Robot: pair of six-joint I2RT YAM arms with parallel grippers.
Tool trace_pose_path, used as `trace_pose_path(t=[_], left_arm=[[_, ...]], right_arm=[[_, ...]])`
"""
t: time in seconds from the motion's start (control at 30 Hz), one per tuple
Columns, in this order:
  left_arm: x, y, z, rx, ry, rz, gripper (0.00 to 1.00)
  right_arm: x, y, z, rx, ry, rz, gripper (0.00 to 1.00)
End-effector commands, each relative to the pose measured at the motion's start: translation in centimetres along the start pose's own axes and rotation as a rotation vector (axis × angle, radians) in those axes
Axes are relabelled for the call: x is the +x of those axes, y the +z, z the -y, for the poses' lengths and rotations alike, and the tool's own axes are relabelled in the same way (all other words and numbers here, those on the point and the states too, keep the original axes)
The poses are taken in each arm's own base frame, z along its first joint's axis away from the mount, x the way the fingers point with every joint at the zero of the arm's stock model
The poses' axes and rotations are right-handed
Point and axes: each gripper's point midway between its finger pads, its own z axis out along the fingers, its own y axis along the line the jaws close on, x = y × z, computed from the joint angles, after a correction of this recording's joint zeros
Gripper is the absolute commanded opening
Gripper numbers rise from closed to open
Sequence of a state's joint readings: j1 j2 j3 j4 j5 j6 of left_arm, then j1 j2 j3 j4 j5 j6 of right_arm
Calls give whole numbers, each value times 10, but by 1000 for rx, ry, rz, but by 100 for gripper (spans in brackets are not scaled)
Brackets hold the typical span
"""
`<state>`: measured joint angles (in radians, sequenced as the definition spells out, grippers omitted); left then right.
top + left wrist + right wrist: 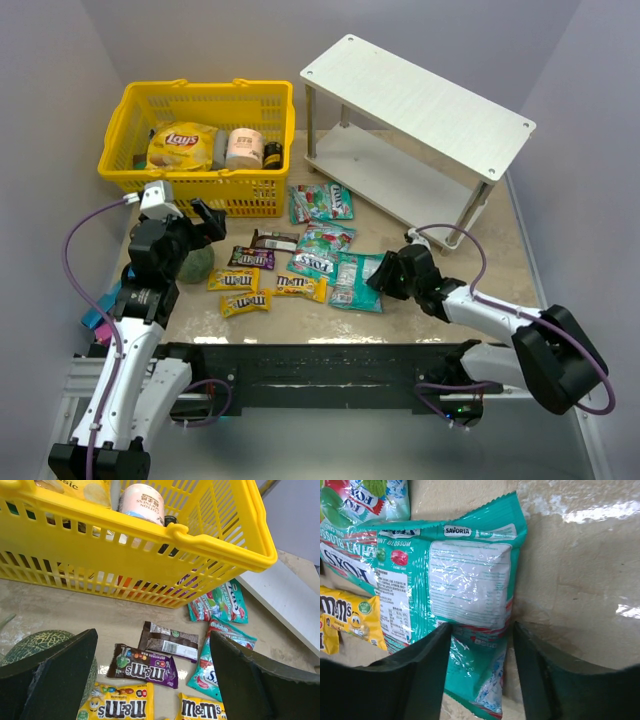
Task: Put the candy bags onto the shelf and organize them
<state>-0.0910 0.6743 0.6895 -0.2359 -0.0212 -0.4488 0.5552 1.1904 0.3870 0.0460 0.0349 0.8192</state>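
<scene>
While straddling the near end of one teal candy bag point(470, 580) at the table's point(330, 325) middle with the right gripper point(482, 630) half closed, cannot tell whether clamped. Hovering the left gripper point(153, 635) wide open and empty before the yellow basket point(220, 545). Other candy bags point(322, 202) loose alongside; white shelf point(420, 100) at the far right corner.

Three glossy teal candy bags point(321, 202) lie flat on the worktop point(500, 260), the nearest teal bag point(357, 282) back side up. Yellow M&M's packets point(233, 279) and a purple M&M's packet point(251, 258) lie left of them. The white two-tier shelf point(415, 100) stands upright behind.
</scene>
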Motion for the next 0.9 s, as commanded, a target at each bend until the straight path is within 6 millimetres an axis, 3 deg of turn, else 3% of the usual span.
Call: trace_pose_path(t=[0.0, 0.1, 0.2, 0.33, 0.43, 0.87], left_arm=[[-2, 0, 6, 35, 17, -2, 100], [-2, 0, 6, 38, 15, -3, 100], [-1, 1, 6, 35, 15, -5, 99], [0, 1, 5, 34, 15, -9, 100], [1, 2, 5, 35, 14, -15, 100], [4, 3, 5, 31, 12, -32, 100]], right_arm=[[6, 2, 0, -9, 17, -22, 38], [4, 0, 1, 1, 20, -18, 16], [-5, -6, -3, 0, 12, 11, 0], [-20, -19, -14, -18, -35, 41, 0], [-36, -33, -36, -80, -88, 62, 0], [-145, -136, -162, -381, -280, 303, 0]])
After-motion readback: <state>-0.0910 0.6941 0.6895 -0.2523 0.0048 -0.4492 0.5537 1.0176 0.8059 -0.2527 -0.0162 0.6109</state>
